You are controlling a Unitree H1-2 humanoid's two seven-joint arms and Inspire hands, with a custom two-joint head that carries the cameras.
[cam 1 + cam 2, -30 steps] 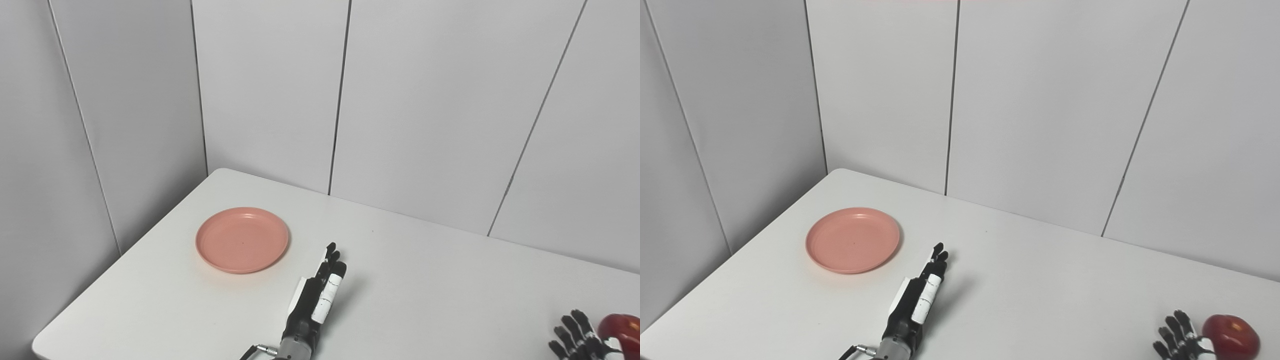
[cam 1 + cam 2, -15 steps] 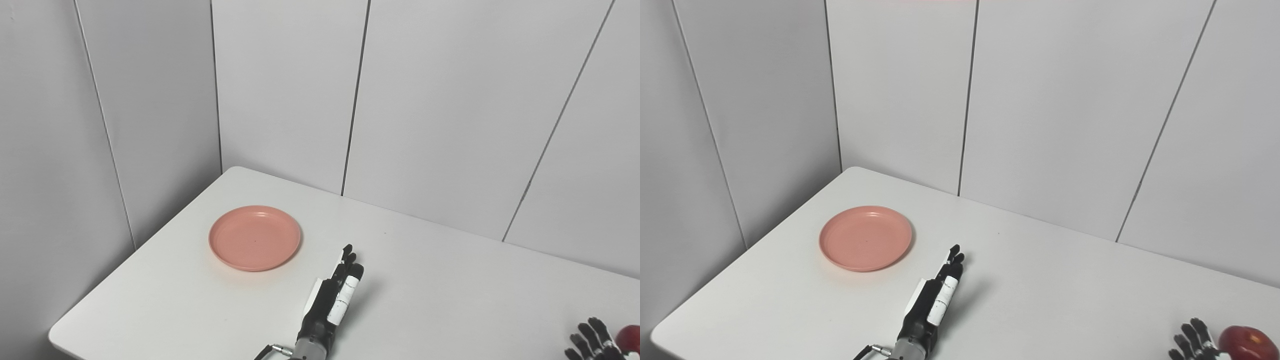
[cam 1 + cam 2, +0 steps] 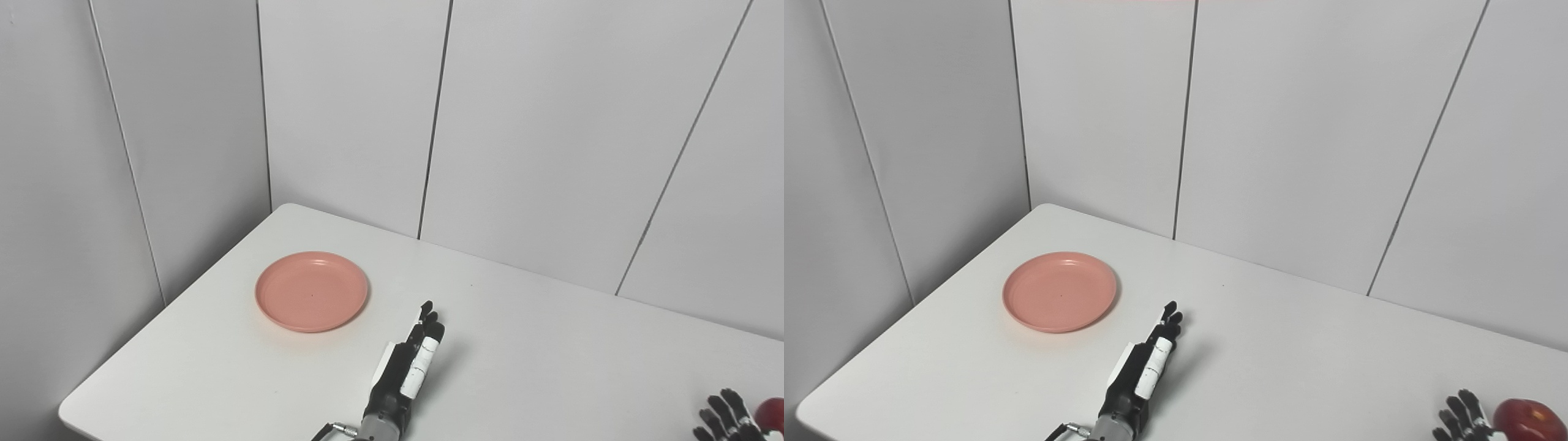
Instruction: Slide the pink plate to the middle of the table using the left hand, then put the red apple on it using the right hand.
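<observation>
Left hand (image 3: 407,361), empty with fingers straight, is hovering lower centre. I'm holding it just right of the shallow round pink plastic plate (image 3: 312,291), not touching its rim.

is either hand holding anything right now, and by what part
Nothing is held. The left hand is stretched out flat, apart from the pink plate. The right hand is open beside the red apple, fingers spread, not around it.

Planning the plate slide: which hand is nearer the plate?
The left hand: its fingers point up just right of the plate. The right hand sits by the apple.
</observation>
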